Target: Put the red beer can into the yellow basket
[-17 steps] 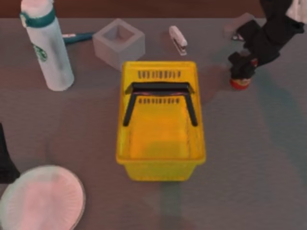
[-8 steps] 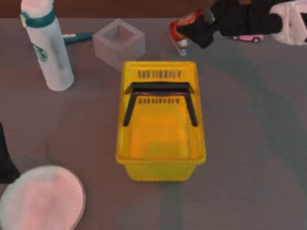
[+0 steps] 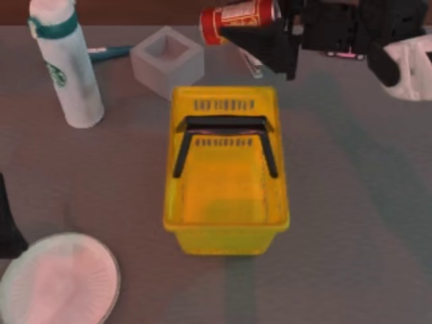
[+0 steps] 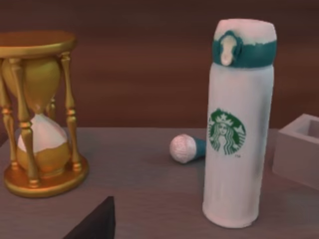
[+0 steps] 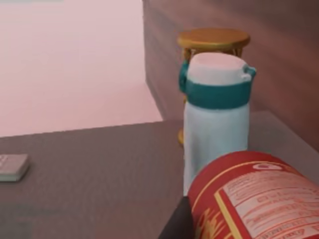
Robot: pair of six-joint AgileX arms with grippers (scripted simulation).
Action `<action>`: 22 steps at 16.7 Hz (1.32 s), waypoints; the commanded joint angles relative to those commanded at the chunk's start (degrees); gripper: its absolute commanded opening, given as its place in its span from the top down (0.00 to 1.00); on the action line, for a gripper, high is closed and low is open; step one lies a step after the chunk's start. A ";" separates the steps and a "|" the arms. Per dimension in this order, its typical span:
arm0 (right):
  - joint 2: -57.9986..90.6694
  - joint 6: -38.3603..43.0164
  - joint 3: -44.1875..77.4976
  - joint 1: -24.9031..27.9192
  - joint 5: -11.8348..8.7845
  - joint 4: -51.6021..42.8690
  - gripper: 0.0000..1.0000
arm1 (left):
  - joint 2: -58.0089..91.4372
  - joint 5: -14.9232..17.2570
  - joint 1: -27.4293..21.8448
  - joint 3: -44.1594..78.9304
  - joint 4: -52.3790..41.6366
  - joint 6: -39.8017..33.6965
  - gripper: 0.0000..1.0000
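**Operator:** Report the top view.

**Arm:** My right claw [image 3: 260,30] is closed on the red beer can [image 3: 236,19], which it holds lying sideways in the air, beyond the far end of the yellow basket [image 3: 226,233]. The can is outside the basket, not over its opening. The basket stands on the surface [image 3: 351,202] with its black handles [image 3: 226,138] folded across its far half. A grey square box [image 3: 167,61] sits near the basket's far left corner. A white bottle [image 3: 64,64] stands farther to the basket's left. A stapler [image 3: 255,66], partly hidden by my claw, lies just past the basket's far edge. A round plate [image 3: 57,280] lies off the basket's near left corner. My left arm [image 3: 8,226] is parked at the left edge, beside the plate.

**Operator:** Left wrist view.

**Arm:** The white bottle [image 4: 237,124] stands upright. A gold hourglass [image 4: 37,109] stands well apart from it. I cannot tell the state of my left claw.

**Operator:** Right wrist view.

**Arm:** The red can [image 5: 254,199] fills the near corner. The bottle [image 5: 215,114] stands behind it, the hourglass [image 5: 213,40] behind the bottle.
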 joint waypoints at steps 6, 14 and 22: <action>-2.04 2.44 -3.65 0.64 -3.97 5.88 1.00 | 0.00 0.00 0.00 0.00 0.00 0.00 0.00; 5.24 2.24 -5.82 0.66 -3.99 15.35 1.00 | 0.00 0.00 0.00 0.00 0.00 0.00 0.00; 11.52 2.18 -8.51 0.91 -3.75 23.86 1.00 | 0.00 0.00 0.00 0.00 0.00 0.00 0.00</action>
